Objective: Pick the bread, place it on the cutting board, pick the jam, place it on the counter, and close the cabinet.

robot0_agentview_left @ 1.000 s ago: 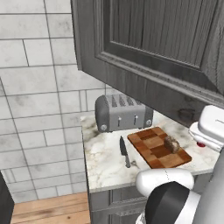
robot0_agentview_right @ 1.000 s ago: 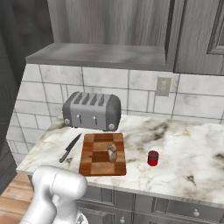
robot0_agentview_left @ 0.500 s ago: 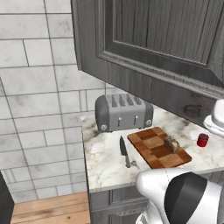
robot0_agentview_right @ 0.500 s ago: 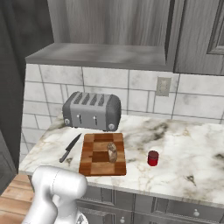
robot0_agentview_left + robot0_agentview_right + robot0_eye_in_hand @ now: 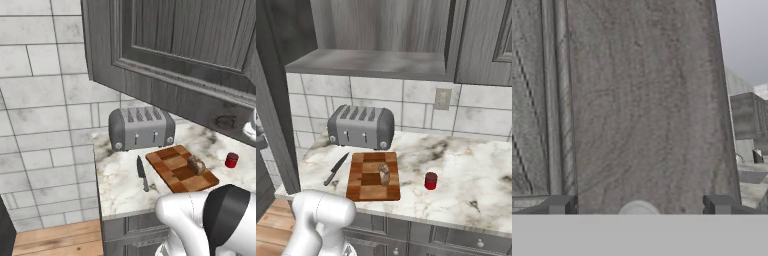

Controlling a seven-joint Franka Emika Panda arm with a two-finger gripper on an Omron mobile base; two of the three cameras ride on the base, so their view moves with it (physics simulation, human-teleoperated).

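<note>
The bread (image 5: 196,164) (image 5: 384,173) lies on the checkered cutting board (image 5: 170,161) (image 5: 362,176). To its right, the small red jam jar (image 5: 231,160) (image 5: 430,180) stands on the marbled counter (image 5: 120,185) (image 5: 476,167). The dark grey cabinet door (image 5: 175,45) (image 5: 276,125) hangs open over the counter's left end. My gripper (image 5: 639,205) is open and sits right at the door's face (image 5: 642,110). The round pale knob (image 5: 638,208) lies between the two fingertips (image 5: 559,204), and nothing is held.
A grey toaster (image 5: 141,127) (image 5: 361,126) stands at the tiled wall behind the board. A black-handled knife (image 5: 142,172) (image 5: 336,169) lies left of the board. The cabinet's shelf (image 5: 371,62) sits above, and a wall socket (image 5: 442,98) is right of the toaster.
The white hand has slid rightward to the edge of the left base view, away from above the jam. The bread and jam have not moved, but the door has swung.
</note>
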